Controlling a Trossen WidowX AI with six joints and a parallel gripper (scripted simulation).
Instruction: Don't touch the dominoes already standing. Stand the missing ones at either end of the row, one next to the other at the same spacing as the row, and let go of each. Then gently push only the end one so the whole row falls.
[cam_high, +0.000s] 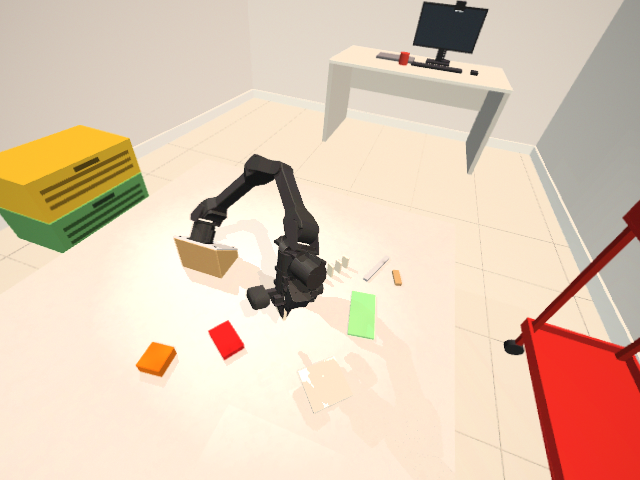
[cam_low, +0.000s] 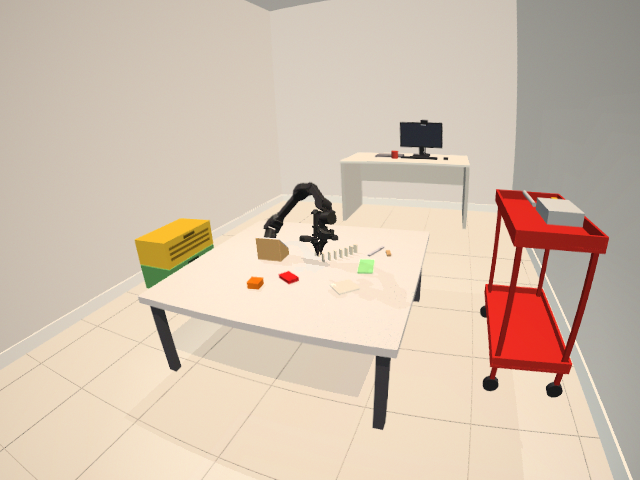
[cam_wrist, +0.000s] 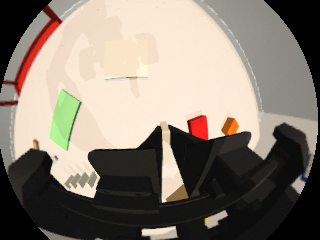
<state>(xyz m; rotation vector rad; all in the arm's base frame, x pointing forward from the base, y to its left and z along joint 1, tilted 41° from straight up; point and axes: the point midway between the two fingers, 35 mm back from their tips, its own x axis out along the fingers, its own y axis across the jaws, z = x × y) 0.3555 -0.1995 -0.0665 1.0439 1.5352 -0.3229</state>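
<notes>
Several cream dominoes (cam_high: 337, 266) (cam_low: 340, 252) (cam_wrist: 82, 180) stand in a spaced row; in the top view the arm hides part of it. My gripper (cam_high: 284, 313) (cam_low: 318, 253) (cam_wrist: 163, 128) is shut on a cream domino (cam_wrist: 165, 132), which shows as a thin piece between the fingertips. The gripper points down, beside the left end of the row in the exterior view. In the wrist view the row lies to the left of the fingers. The gap between the held domino and the table cannot be judged exactly.
A green pad (cam_high: 361, 315) (cam_low: 366, 266) (cam_wrist: 65, 120), a pale square (cam_high: 325, 384) (cam_low: 344, 287) (cam_wrist: 126, 59), a red block (cam_high: 226, 339) (cam_low: 288, 277) and an orange block (cam_high: 156, 358) (cam_low: 254, 282) lie on the table. A grey bar (cam_high: 376, 268) and a small tan piece (cam_high: 396, 277) lie beyond the row's far end.
</notes>
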